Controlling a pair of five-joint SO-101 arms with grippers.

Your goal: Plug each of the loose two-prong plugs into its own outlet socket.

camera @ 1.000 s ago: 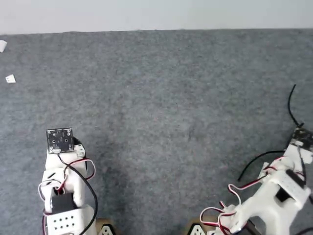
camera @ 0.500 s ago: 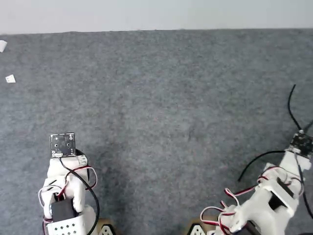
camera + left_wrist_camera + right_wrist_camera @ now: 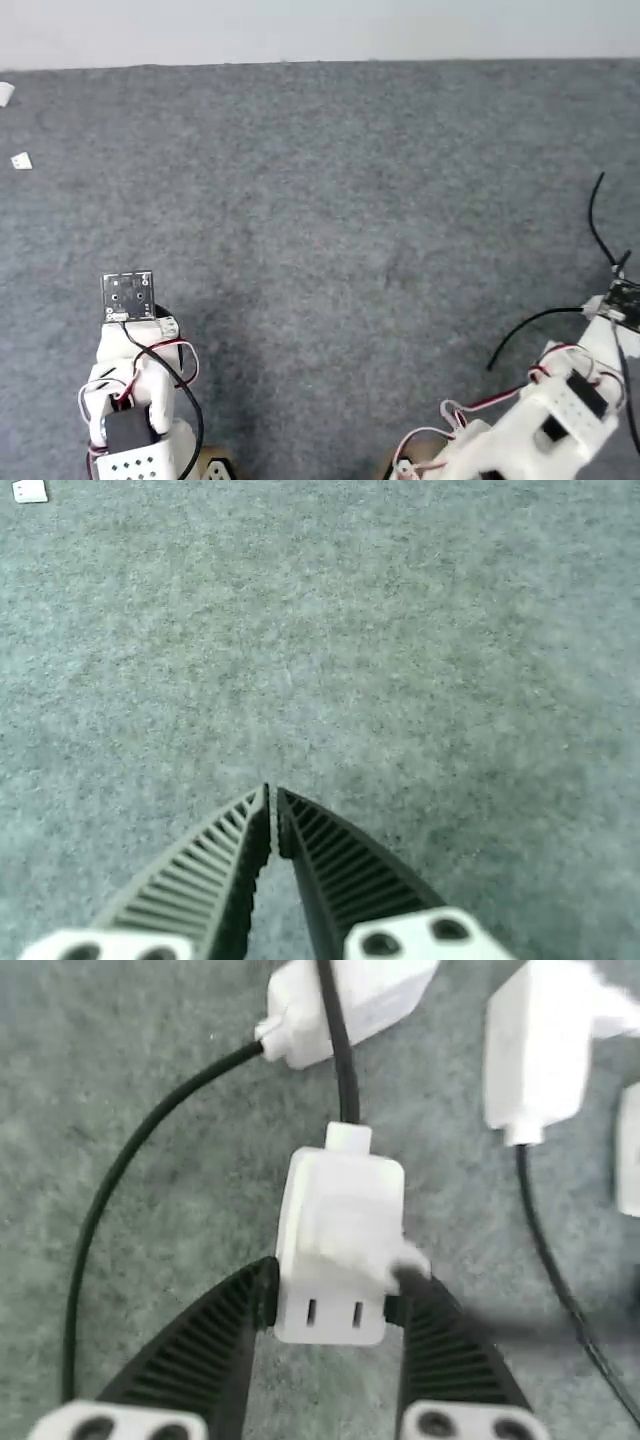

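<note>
While right claw (image 3: 337,1280) clamps white two-slot socket (image 3: 340,1205) | left claw (image 3: 272,800) pinched together above grey carpet (image 3: 400,630)

A grey, carpet-like covering (image 3: 330,200) spreads across the table from edge to edge, its nap mottled light and dark. Along the table's far edge runs a pale, plain wall (image 3: 320,30). Two small white scraps lie near the far left corner, one (image 3: 5,94) at the very left edge, the other (image 3: 21,161) just nearer along it.
</note>
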